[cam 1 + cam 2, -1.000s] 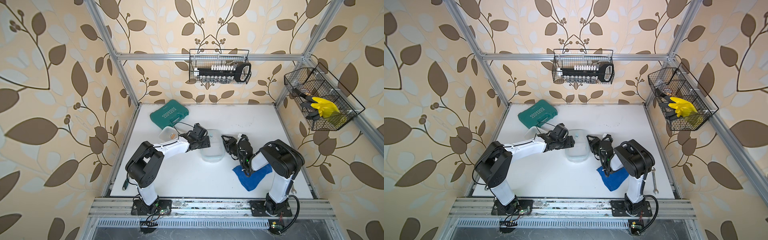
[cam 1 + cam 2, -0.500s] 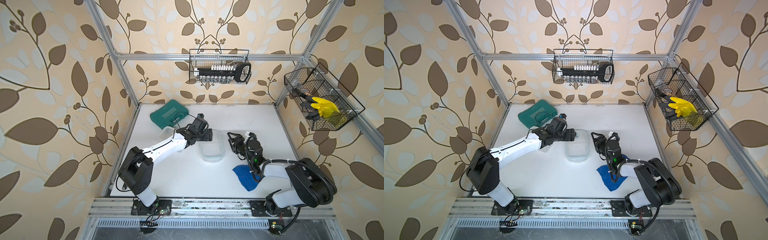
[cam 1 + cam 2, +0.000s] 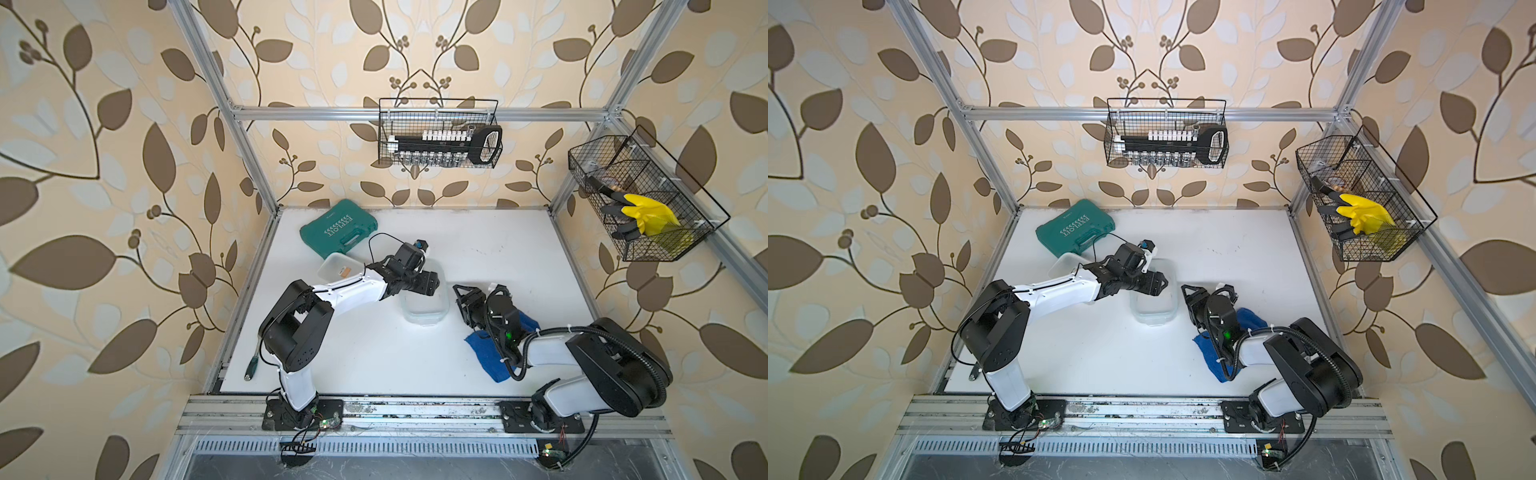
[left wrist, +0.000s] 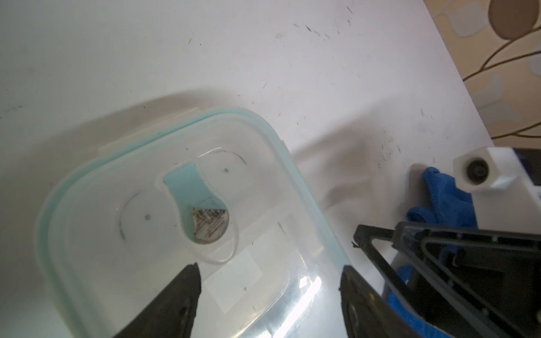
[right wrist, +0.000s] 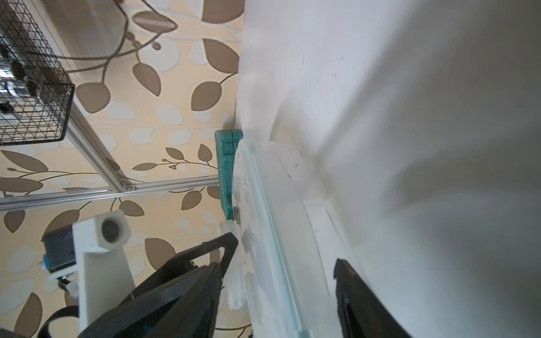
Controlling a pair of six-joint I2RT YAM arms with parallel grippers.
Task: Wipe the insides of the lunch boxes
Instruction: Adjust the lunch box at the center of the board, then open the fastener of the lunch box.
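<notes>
A clear lunch box (image 3: 424, 313) (image 3: 1152, 313) stands mid-table with a teal-sealed lid (image 4: 146, 190) on it. My left gripper (image 3: 432, 284) (image 4: 268, 266) hovers open over the lid's corner, one finger above the lid and one past its rim. My right gripper (image 3: 460, 303) (image 5: 285, 257) is open at the box's right side, and the lid's rim (image 5: 263, 204) lies between its jaws. A second clear tub (image 3: 336, 268) sits behind the left forearm, partly hidden. A blue cloth (image 3: 484, 353) (image 4: 442, 199) lies under the right arm.
A green tool case (image 3: 338, 227) lies at the back left. Two wire baskets hang on the walls, one with sockets (image 3: 440, 133) and one with a yellow glove (image 3: 644, 199). A screwdriver (image 3: 251, 365) lies by the table's left edge.
My left gripper has moved right, from beside the box to over its lid. The right arm's elbow has swung down and to the right, while its gripper stays beside the box.
</notes>
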